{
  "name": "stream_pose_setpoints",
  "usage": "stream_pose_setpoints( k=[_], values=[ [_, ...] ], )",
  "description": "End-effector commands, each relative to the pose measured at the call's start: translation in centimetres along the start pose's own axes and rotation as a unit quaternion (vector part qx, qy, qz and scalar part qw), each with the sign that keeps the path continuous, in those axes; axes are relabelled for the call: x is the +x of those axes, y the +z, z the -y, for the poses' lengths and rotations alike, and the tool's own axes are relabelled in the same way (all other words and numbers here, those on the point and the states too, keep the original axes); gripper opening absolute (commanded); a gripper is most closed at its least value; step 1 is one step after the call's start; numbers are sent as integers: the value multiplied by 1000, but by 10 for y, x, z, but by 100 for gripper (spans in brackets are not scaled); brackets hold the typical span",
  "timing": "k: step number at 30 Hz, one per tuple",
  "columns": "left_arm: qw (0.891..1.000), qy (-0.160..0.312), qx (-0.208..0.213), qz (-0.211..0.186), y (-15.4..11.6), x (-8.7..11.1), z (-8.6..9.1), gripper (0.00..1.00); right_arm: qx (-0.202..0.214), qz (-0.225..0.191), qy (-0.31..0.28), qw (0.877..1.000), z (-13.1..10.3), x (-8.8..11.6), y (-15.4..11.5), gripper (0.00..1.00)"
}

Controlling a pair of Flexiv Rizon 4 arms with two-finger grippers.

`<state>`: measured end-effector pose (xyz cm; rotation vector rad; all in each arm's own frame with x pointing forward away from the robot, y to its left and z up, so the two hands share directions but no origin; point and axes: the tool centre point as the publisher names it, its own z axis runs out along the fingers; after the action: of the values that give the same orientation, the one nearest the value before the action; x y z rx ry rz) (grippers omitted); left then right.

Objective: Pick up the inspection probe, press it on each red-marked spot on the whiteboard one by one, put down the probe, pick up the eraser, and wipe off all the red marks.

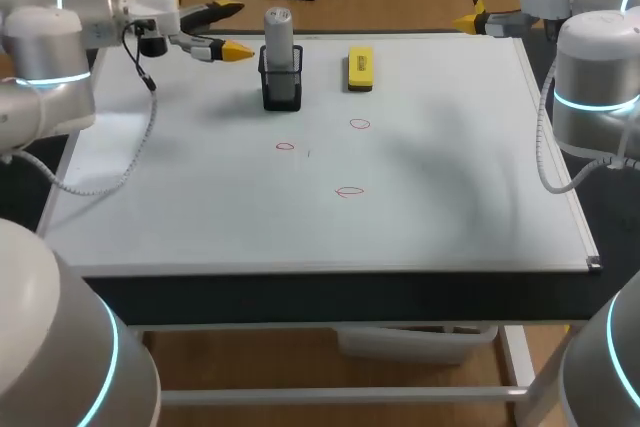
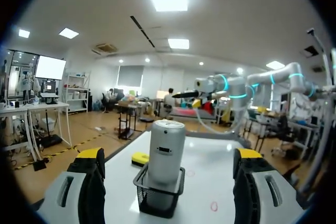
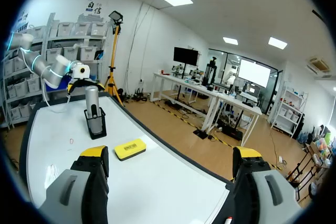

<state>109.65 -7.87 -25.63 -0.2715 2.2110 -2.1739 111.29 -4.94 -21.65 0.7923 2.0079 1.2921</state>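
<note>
The grey cylindrical probe [image 1: 279, 37] stands upright in a black mesh holder [image 1: 281, 82] at the far side of the whiteboard [image 1: 450, 167]. To its right lies the yellow eraser [image 1: 360, 68]. Three red marks [image 1: 286, 146] [image 1: 360, 124] [image 1: 349, 191] sit nearer the middle. My left gripper [image 1: 236, 29] hovers open just left of the probe, which stands ahead between the fingers in the left wrist view [image 2: 166, 150]. My right gripper [image 1: 468, 19] hangs open at the far right edge, with the eraser [image 3: 129, 149] ahead of it.
The whiteboard covers most of the tabletop, with its raised rim [image 1: 560, 177] along the right side. The black holder [image 2: 159, 192] is the only tall thing on it. A cable [image 1: 130, 157] from my left arm loops over the board's left part.
</note>
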Motion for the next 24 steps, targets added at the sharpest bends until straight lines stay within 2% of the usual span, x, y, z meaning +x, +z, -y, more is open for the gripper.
stream_pose_setpoints(
  k=[1, 15, 24],
  values=[
    [998, 1, 10, -61, 12, -9, -9, 100, 2, -1, 0, 1000, 0, 0, 0, 100],
    [997, 8, 28, -77, 42, -20, -15, 100, 2, -1, 0, 1000, 0, 0, 0, 100],
    [996, 7, 28, -86, 60, -13, -14, 100, 2, -1, 0, 1000, 0, 0, 0, 100]
  ],
)
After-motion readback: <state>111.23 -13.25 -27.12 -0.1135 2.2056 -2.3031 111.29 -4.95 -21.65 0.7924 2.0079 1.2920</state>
